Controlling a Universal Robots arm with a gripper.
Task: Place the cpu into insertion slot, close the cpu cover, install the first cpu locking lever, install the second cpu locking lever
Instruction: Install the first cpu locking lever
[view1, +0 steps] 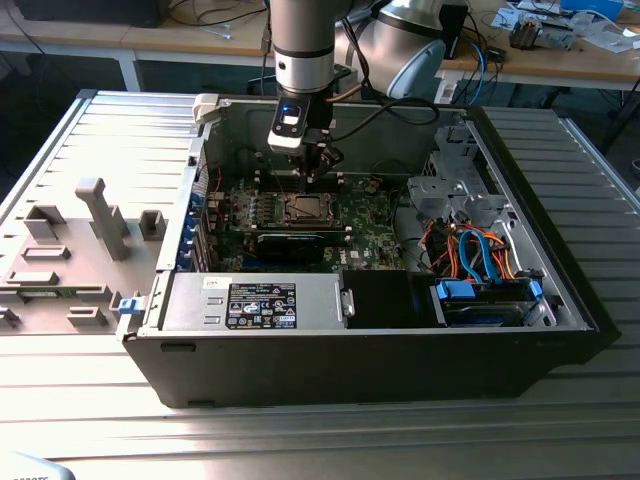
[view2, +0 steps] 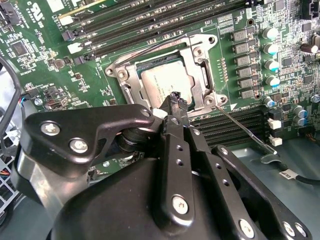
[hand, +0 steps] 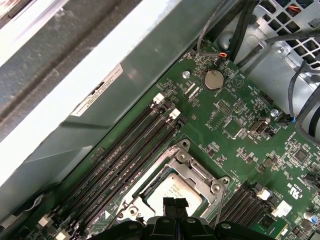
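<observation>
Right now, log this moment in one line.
cpu: seated under cover | cover: down | gripper: shut, tips over cpu | lever: sticking out

A black open-sided metal computer case (view1: 380, 370) lies on a ribbed silver metal table (view1: 300, 440). Inside it a flat green motherboard (view1: 372, 232) carries long black memory slots (hand: 125, 150), a round silver coin battery (hand: 214, 79) and a row of silver-topped cylindrical capacitors (view2: 271, 49). A grey metal box with a black label (view1: 262, 302) sits against the case's near wall, with blue and orange cables (view1: 480, 255) farther toward the exterior view's right. Grey plastic blocks (view1: 100, 215) stand outside the case at the exterior view's left
</observation>
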